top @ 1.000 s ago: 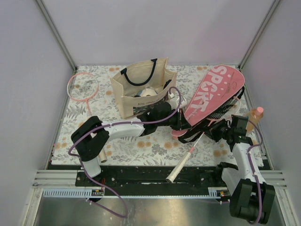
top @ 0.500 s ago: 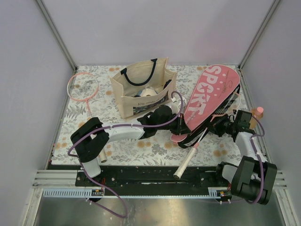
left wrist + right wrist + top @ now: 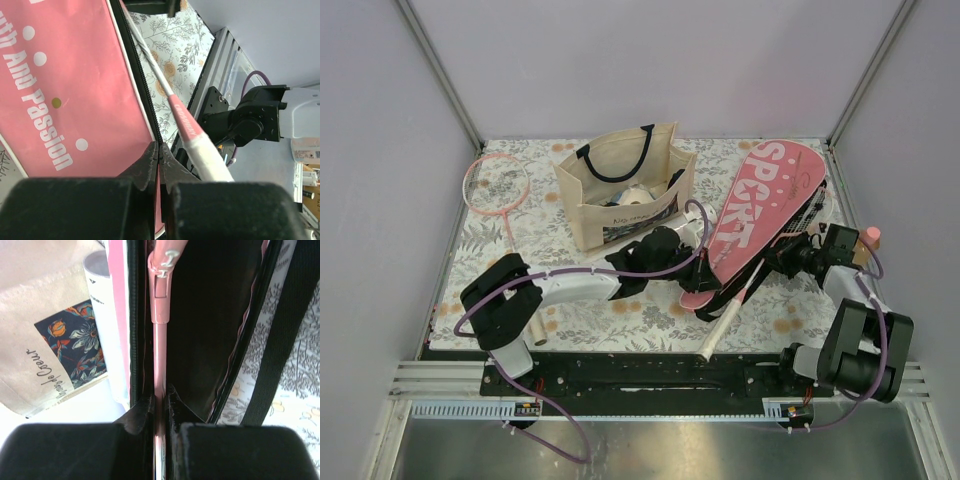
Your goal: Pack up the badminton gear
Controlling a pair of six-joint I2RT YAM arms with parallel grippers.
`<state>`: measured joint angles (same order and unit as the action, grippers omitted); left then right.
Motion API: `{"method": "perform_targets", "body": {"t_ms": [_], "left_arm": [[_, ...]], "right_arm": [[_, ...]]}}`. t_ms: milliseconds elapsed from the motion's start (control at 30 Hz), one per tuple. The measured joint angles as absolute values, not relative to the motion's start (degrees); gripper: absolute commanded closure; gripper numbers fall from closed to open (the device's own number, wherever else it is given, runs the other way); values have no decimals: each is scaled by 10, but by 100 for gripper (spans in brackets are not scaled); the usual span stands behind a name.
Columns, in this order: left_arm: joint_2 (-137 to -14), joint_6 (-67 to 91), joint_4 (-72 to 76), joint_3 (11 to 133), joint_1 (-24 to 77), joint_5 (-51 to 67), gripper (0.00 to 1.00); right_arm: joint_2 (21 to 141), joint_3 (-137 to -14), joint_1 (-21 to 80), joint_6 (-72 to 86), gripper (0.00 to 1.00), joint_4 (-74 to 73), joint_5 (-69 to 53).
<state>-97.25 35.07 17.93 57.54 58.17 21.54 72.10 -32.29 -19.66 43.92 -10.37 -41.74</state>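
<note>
Pink "SPORT" cover (image 3: pixel 765 205): laid on desk (image 3: pixel 620 310), right of tote bag (image 3: pixel 610 195); rim pinched by closed left pincer (image 3: pixel 159 152). Racket (image 3: pixel 159 347) shaft, partly inside cover, clamped by closed right pincer (image 3: pixel 160 395).

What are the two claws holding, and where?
The left gripper pinches the pink cover at its narrow-end edge; right gripper clamps a racket by its thin shaft.
</note>
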Motion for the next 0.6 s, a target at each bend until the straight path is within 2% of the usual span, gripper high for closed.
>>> {"method": "perform_targets", "body": {"t_ms": [233, 600], "left_arm": [[-967, 336, 181, 575, 582, 233, 100], [-959, 328, 194, 560, 579, 229, 100]], "right_arm": [[785, -324, -198, 451, 98, -11, -432], [838, -326, -193, 480, 100, 78, -442]]}}
